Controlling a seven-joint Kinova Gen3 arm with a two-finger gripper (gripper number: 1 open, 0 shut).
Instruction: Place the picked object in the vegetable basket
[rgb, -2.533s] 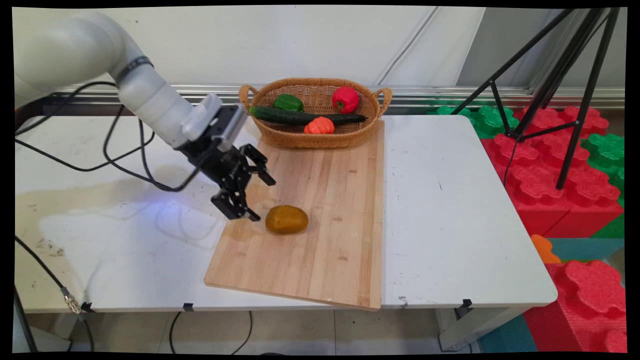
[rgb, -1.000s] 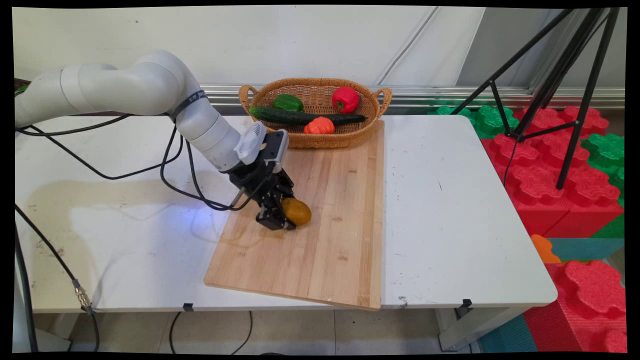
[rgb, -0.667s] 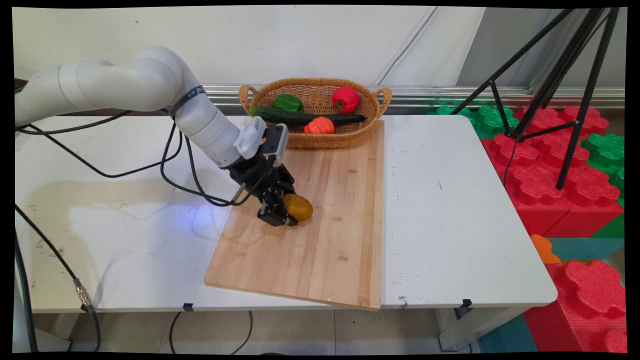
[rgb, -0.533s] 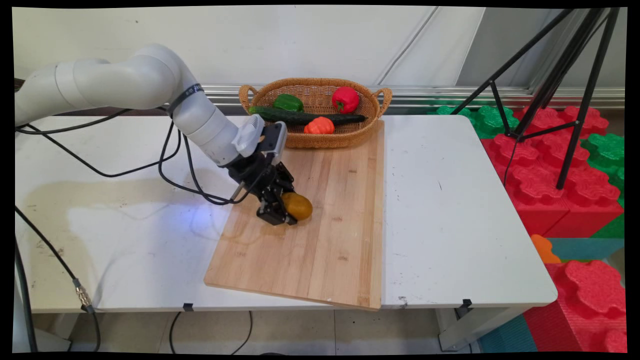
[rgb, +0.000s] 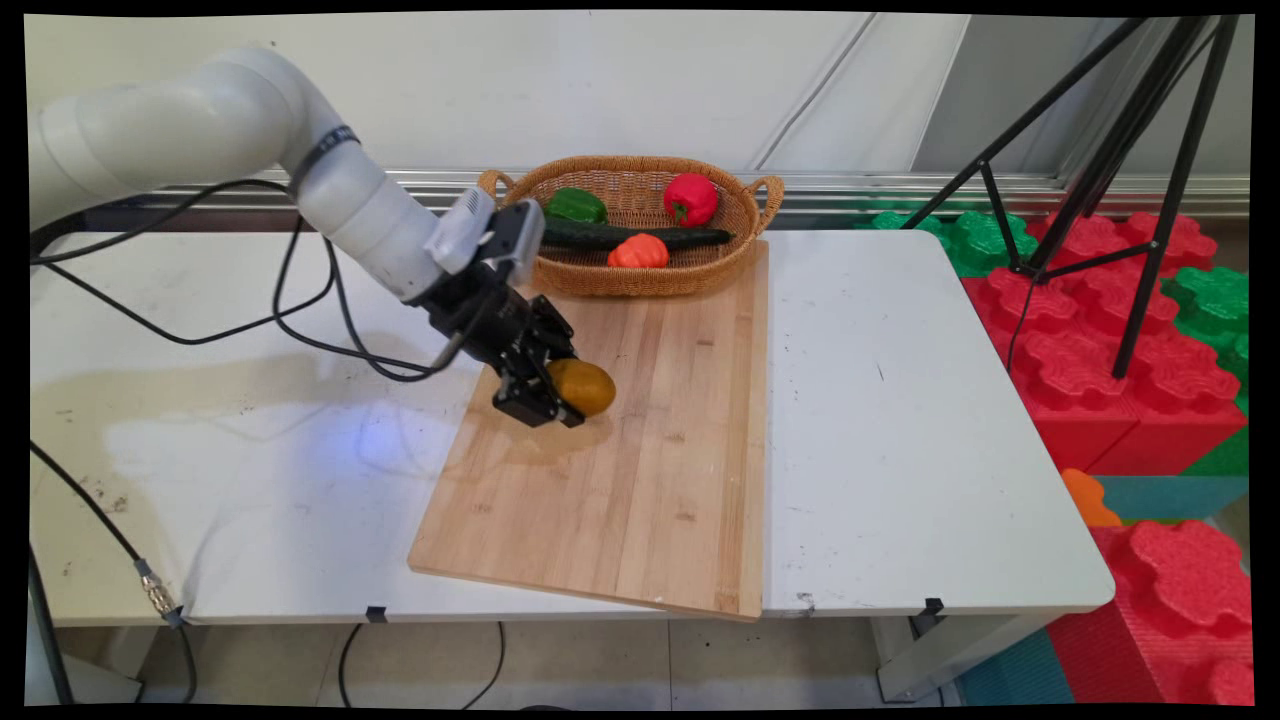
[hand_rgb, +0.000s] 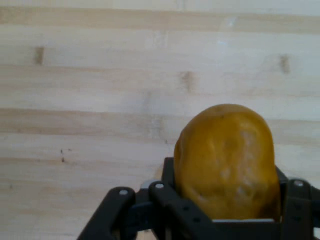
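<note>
Above the wooden cutting board, the gripper is clamped on a brown potato, lifted clear of the surface. Behind stands a wicker basket holding cucumber and peppers.

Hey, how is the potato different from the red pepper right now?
The potato is dull yellow-brown and oval; the red pepper is bright red with a green stem. The potato is clamped in the gripper, lifted just above the cutting board; the red pepper sits untouched in the wicker basket at the board's far end. The potato is alone; the pepper has other vegetables beside it. Both are rounded and about the same size.
</note>
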